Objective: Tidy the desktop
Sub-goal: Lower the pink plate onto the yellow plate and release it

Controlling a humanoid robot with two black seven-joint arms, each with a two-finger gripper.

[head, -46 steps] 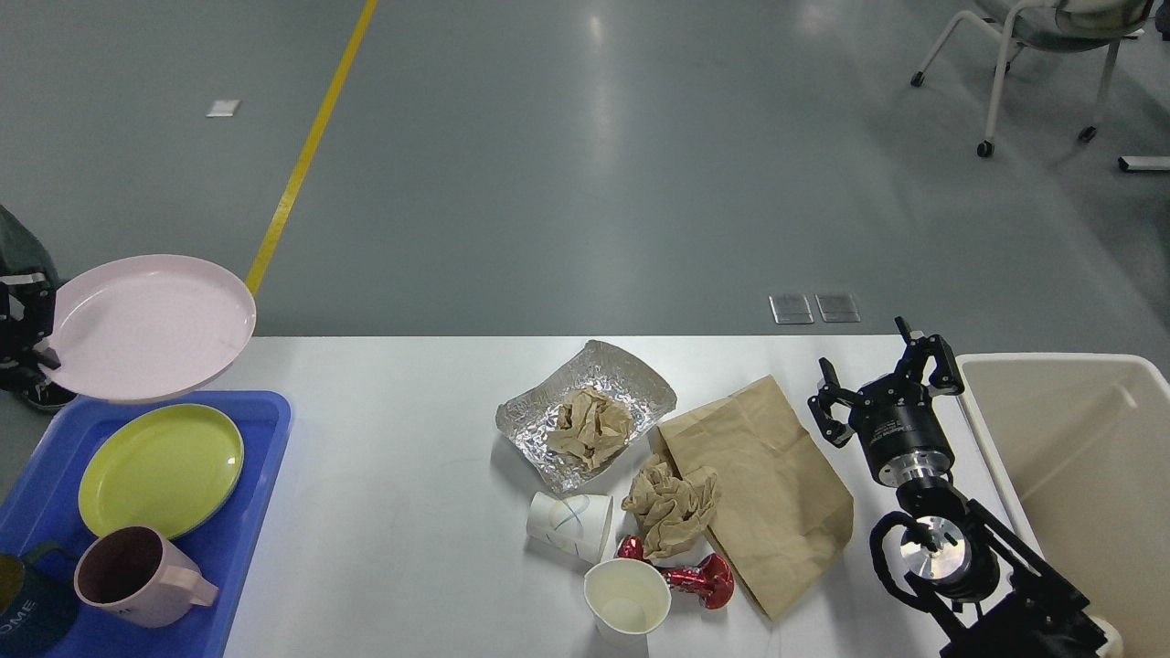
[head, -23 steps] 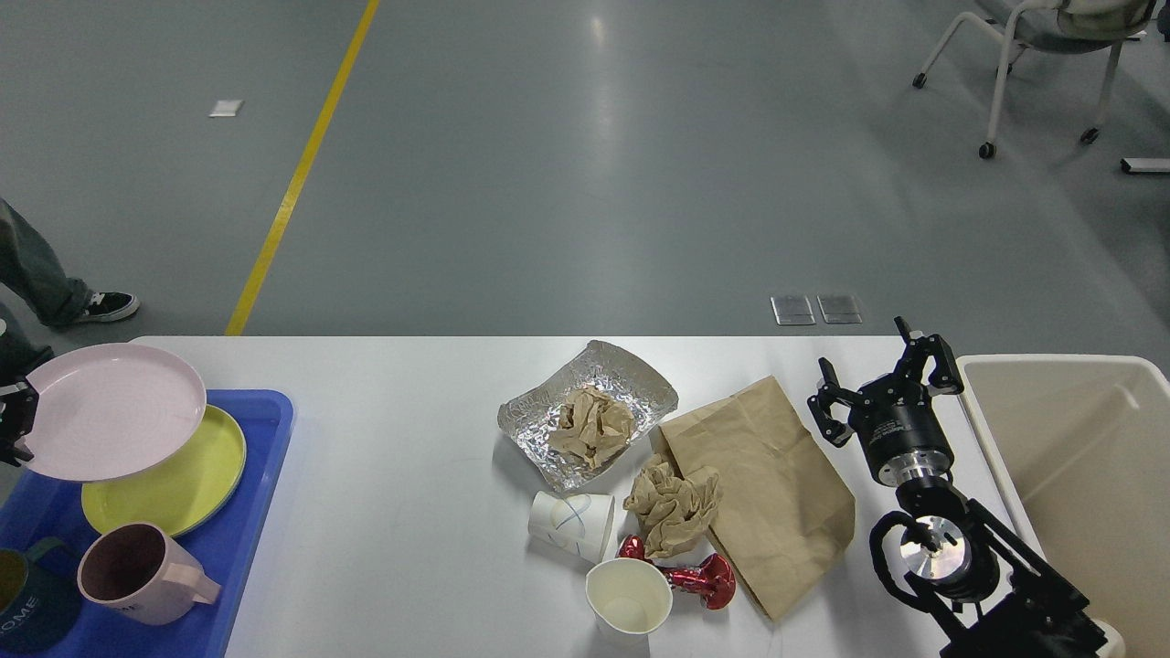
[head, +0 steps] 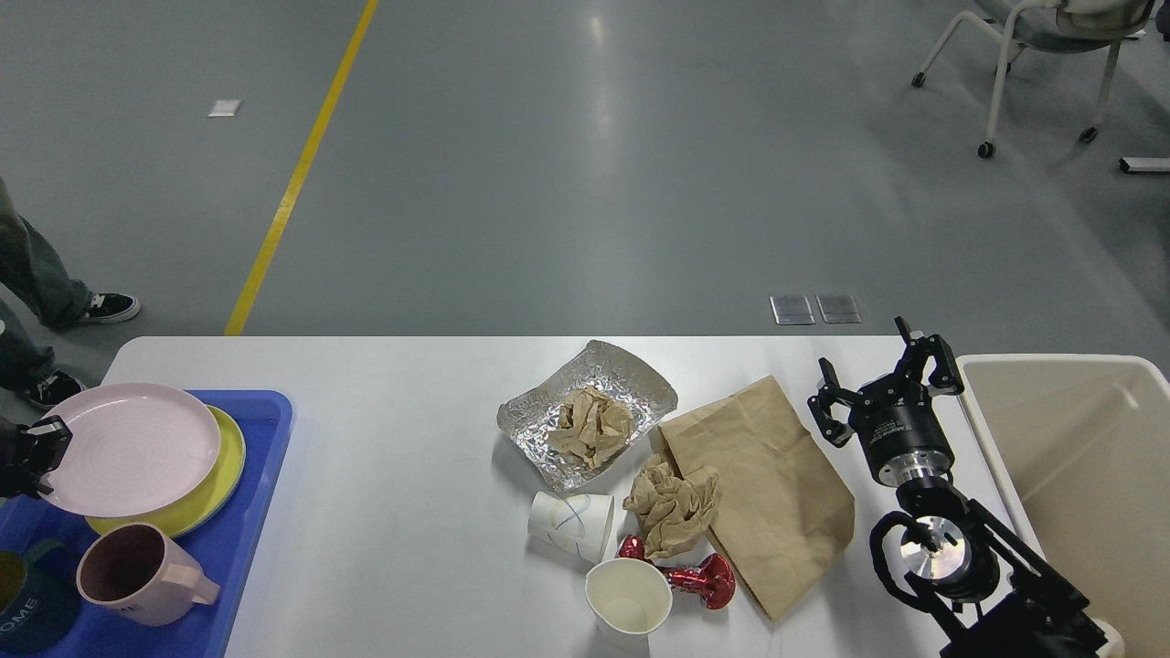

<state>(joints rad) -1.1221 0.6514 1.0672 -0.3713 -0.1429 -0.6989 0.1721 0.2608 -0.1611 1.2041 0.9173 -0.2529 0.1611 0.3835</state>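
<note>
At the frame's left edge, the left pincer (head: pixel 37 454) grips the pink plate (head: pixel 132 448), now held above the yellow plate (head: pixel 219 480) in the blue tray (head: pixel 260 512). The right pincer (head: pixel 882 384) hovers spread and empty, unmoved. The counter (head: pixel 393 512) lies bare between tray and litter.

— What sort of place is this?
— A lab or test hall, by the look of it. The floor (head: pixel 585 164) is smooth grey, with a yellow line (head: pixel 297 178) painted across it.
— Anything else?
— Metal floor plates (head: pixel 814 308) sit beyond the white table (head: pixel 393 512), and a wheeled chair (head: pixel 1033 55) stands at the back right.
</note>
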